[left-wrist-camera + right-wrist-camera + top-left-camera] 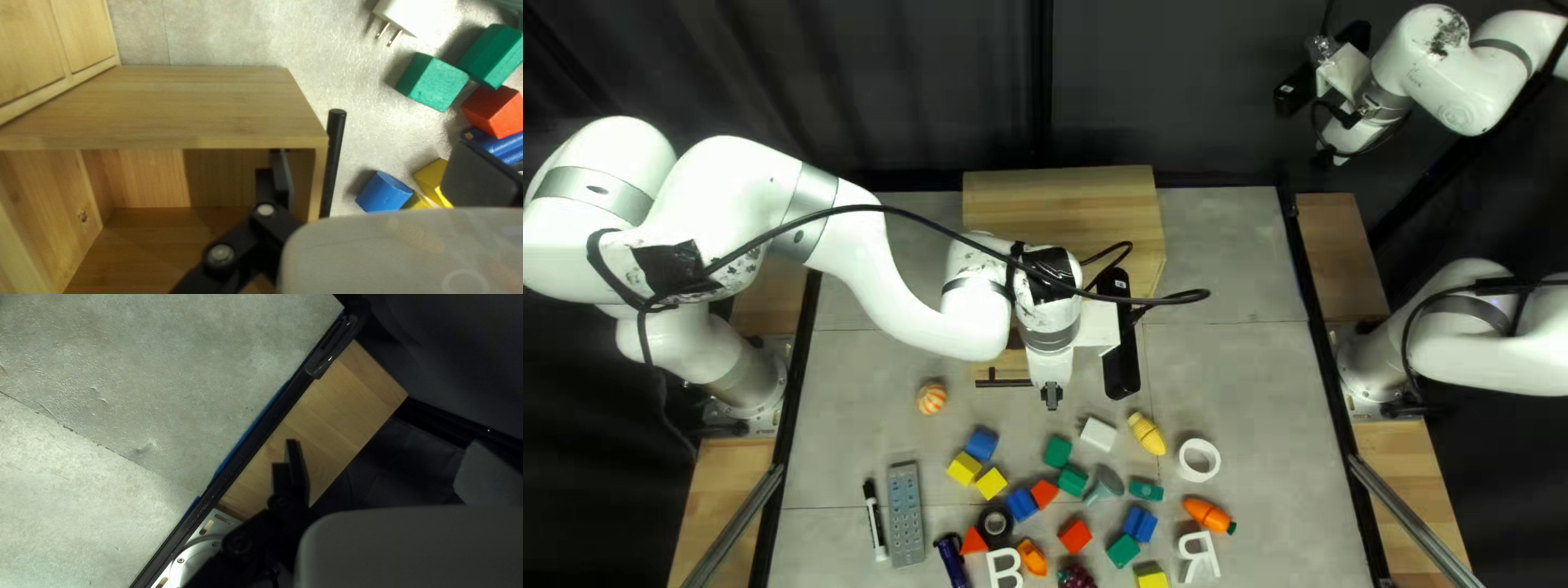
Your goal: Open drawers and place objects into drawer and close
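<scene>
The wooden cabinet (1062, 207) stands at the far edge, a drawer pulled out under my left arm. My left gripper (1051, 397) points down by the drawer's black handle (1002, 382). In the left wrist view my left gripper (378, 177) is open: one finger is inside the drawer (147, 223), the other outside, beyond the handle (333, 163). Bare wood shows inside the drawer. My right gripper (1325, 159) is raised at the far right; in the right wrist view the gripper (389, 471) is open, nothing between its fingers.
Near the drawer lie a striped ball (931, 399), a blue block (981, 443), a white plug (1098, 435) and green blocks (1056, 452). A yellow corn toy (1147, 433), white ring (1199, 460), carrot toy (1208, 514) and grey remote (905, 514) lie farther off.
</scene>
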You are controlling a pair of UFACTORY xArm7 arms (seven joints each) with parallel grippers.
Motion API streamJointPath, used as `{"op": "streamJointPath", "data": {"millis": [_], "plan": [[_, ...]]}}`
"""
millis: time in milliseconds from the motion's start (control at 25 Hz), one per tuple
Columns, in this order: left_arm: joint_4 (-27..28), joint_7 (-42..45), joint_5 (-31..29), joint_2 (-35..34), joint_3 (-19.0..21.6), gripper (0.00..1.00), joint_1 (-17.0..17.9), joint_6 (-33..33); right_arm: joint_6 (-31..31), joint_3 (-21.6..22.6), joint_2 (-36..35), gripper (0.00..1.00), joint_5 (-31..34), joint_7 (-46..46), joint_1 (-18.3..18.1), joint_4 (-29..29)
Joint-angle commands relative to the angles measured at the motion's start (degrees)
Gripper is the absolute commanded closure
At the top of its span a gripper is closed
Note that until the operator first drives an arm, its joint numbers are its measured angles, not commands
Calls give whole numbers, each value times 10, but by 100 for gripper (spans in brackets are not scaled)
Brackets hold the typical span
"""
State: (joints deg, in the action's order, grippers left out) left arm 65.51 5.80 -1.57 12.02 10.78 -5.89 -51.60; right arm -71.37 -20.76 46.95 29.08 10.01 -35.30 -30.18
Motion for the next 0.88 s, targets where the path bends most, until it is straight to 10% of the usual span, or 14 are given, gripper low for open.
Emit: {"op": "streamJointPath", "data": {"millis": [40,880], "plan": [[4,0,-1,3,-1,0,0,0,0,0,0,0,0,0,0,0],[-77,13,18,-65,2,0,-2,12,0,0,0,0,0,0,0,0]]}}
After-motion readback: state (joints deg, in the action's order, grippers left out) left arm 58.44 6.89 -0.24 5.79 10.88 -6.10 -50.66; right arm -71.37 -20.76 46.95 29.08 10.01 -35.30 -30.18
